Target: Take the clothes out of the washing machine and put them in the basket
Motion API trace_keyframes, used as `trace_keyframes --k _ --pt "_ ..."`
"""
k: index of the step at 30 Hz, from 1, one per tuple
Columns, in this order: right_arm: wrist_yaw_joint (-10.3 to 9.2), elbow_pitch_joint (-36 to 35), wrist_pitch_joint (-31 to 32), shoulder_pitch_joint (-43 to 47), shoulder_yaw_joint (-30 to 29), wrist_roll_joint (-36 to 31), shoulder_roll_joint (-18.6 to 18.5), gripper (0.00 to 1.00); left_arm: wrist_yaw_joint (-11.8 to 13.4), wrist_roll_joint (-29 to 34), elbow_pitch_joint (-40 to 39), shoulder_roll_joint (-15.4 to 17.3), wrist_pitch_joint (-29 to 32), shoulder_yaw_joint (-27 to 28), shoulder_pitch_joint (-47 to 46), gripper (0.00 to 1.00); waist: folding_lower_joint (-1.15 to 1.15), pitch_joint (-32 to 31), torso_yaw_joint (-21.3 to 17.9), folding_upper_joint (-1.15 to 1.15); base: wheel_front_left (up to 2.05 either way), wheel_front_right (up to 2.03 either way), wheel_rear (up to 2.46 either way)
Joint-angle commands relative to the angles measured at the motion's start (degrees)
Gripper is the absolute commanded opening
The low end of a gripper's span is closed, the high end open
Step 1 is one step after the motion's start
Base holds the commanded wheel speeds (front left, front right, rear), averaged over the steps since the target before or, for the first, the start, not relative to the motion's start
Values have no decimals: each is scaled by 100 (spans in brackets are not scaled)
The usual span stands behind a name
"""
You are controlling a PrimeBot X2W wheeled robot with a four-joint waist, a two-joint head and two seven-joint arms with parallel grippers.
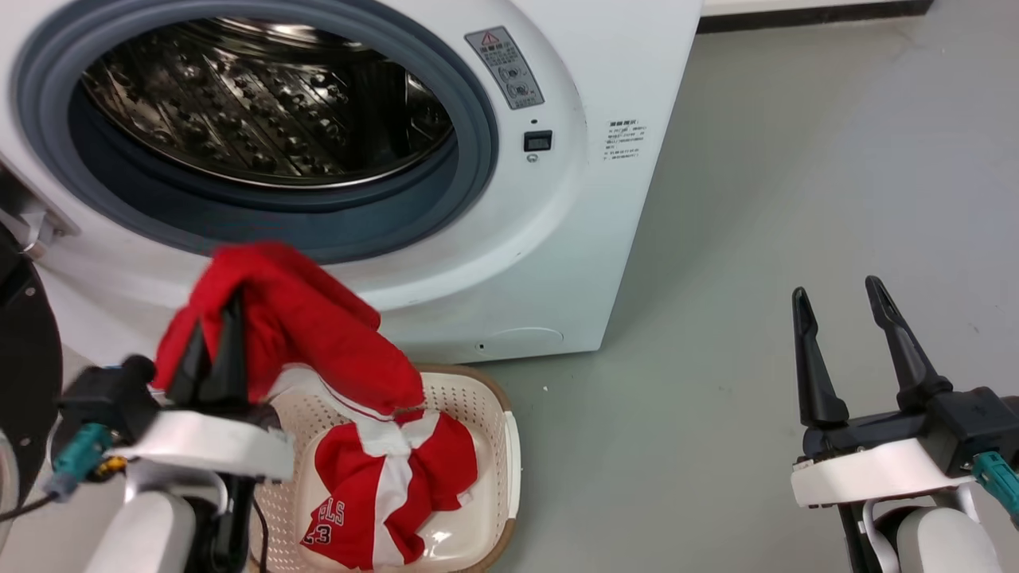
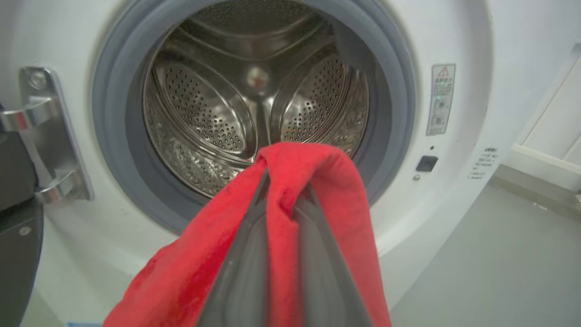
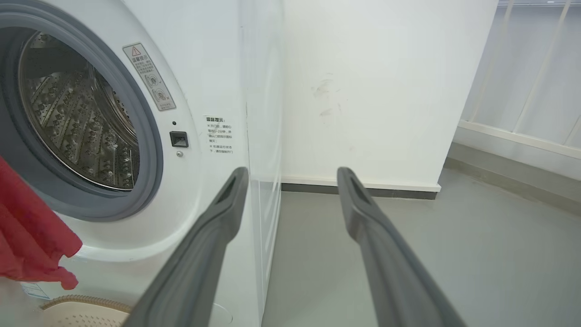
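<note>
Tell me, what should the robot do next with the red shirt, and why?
Probably open the left gripper and let go. Its jaws are shut on the top fold of the clothes, which hang above the basket, where another garment already lies. The washing machine drum looks empty, so dropping the rest in should finish the job.

clothes (image 1: 318, 334) clamped in left end effector (image 1: 216, 312), hanging above basket (image 1: 511, 454)

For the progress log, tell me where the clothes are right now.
Head view, lower left: the clothes hang pinched in the left gripper, just below the porthole of the washing machine, with their lower end hanging above the basket.
</note>
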Motion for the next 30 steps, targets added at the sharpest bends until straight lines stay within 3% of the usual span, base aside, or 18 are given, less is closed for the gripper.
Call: trace_keyframes --k 1,8,18,30 --pt "-6 -15 -11 -33 16 -11 6 100 4 15 68 18 -7 -16 67 0 0 81 -42 0 0 0 0" --pt "-6 -103 -11 -202 81 -38 6 100 -173 166 1348 -55 -18 -344 13 0 0 587 -219 0 0 0 0" --pt "-6 -205 -10 -464 218 46 8 100 -703 8 3803 -197 -50 -490 -943 0 0 1471 -505 0 0 0 0" --pt "-6 -326 -11 -672 242 135 8 100 -916 119 5731 -172 -154 -577 -2238 0 0 2433 -811 0 0 0 0"
